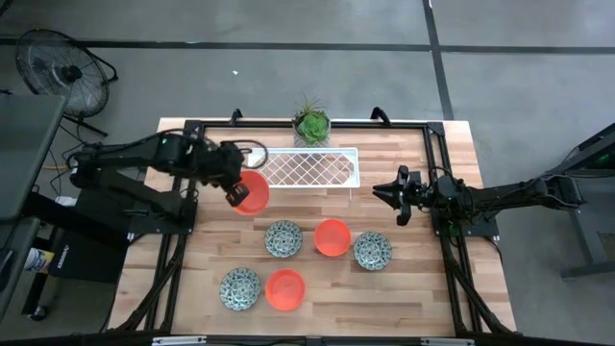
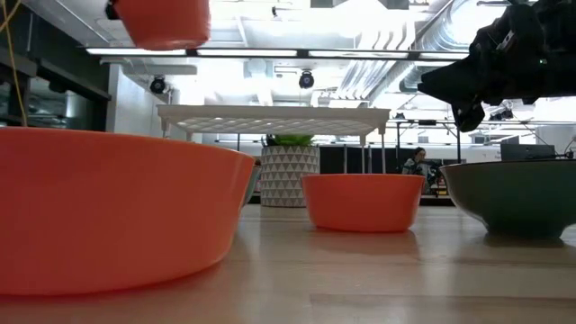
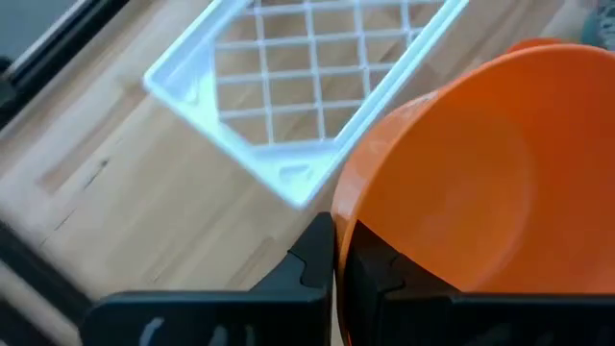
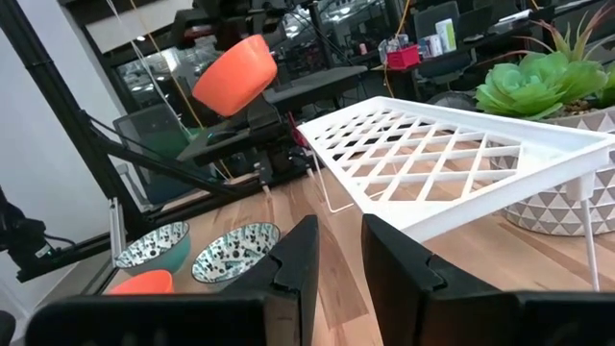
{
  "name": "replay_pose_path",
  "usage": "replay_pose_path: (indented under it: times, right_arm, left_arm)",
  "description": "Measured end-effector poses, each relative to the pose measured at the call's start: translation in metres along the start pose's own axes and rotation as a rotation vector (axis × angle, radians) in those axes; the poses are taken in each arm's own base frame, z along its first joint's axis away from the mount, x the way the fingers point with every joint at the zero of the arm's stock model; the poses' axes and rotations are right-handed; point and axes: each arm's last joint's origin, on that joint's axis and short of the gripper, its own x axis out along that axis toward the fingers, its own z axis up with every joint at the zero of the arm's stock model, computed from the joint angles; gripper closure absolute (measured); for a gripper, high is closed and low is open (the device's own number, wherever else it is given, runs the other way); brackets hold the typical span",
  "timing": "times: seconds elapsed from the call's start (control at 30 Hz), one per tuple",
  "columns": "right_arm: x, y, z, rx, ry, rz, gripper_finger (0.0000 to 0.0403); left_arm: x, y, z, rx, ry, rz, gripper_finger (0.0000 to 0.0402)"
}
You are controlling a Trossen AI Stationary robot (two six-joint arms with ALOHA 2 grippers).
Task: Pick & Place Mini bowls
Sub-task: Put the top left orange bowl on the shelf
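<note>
My left gripper (image 1: 238,195) is shut on a plain orange mini bowl (image 1: 253,192), held in the air by the left end of the white lattice rack (image 1: 307,166). Two more orange bowls (image 1: 332,237) (image 1: 284,289) and three speckled ones (image 1: 282,238) (image 1: 372,251) (image 1: 239,288) stand on their bases on the wooden table (image 1: 413,288). My right gripper (image 1: 394,192) hovers open off the rack's right end, with nothing between its fingers (image 4: 298,259). My left gripper pinches the orange bowl's rim (image 3: 338,226), one finger (image 3: 312,255) outside the wall and the other (image 3: 375,274) inside the hollow. The fingers slant down from the table's left side. The bowl (image 4: 235,72) is lifted clear of the table and tilted.
A potted green plant (image 1: 311,123) stands behind the rack at the far edge. The rack (image 4: 452,154) stands on thin wire legs above the table. Black frame rails (image 1: 178,250) run along both sides. A fan (image 1: 62,72) stands on the floor beyond the left arm.
</note>
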Motion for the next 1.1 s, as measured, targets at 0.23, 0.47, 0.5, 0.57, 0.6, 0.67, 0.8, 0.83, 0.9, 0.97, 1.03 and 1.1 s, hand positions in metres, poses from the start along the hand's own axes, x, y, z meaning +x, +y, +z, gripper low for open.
replay_pose_path:
  times: [0.23,0.47,0.5,0.57,0.6,0.67,0.8,0.83,0.9,0.97,1.03,1.1]
  right_arm:
    - [0.0,0.0,0.0,0.0,0.0,0.0,0.0332]
    - [0.0,0.0,0.0,0.0,0.0,0.001,0.0332]
    - [0.0,0.0,0.0,0.0,0.0,0.0,0.0332]
    - [0.0,0.0,0.0,0.0,0.0,0.001,0.0332]
    - [0.0,0.0,0.0,0.0,0.0,0.0,0.0332]
    - [0.0,0.0,0.0,0.0,0.0,0.0,0.0332]
    - [0.0,0.0,0.0,0.0,0.0,0.001,0.0332]
    - [0.0,0.0,0.0,0.0,0.0,0.0,0.0332]
    - [0.0,0.0,0.0,0.0,0.0,0.001,0.0332]
    - [0.0,0.0,0.0,0.0,0.0,0.001,0.0332]
    - [0.0,0.0,0.0,0.0,0.0,0.001,0.0332]
    - [0.0,0.0,0.0,0.0,0.0,0.001,0.0332]
  left_arm:
    - [0.011,0.001,0.024,0.085,0.086,-0.073,0.0401]
    - [0.025,0.005,0.05,0.191,0.133,-0.13,0.0401]
    - [0.027,0.006,0.053,0.207,0.141,-0.133,0.0401]
    - [0.03,0.009,0.06,0.23,0.143,-0.142,0.0401]
    - [0.03,0.011,0.064,0.238,0.14,-0.15,0.0401]
    - [0.033,0.014,0.07,0.242,0.14,-0.141,0.0401]
    - [0.033,0.024,0.084,0.196,0.106,-0.109,0.0401]
    - [0.033,0.028,0.086,0.186,0.101,-0.093,0.0401]
    - [0.033,0.036,0.09,0.162,0.096,-0.076,0.0401]
    - [0.031,0.044,0.094,0.133,0.077,-0.064,0.0401]
    - [0.031,0.052,0.096,0.104,0.073,-0.049,0.0401]
    - [0.032,0.058,0.098,0.082,0.073,-0.036,0.0401]
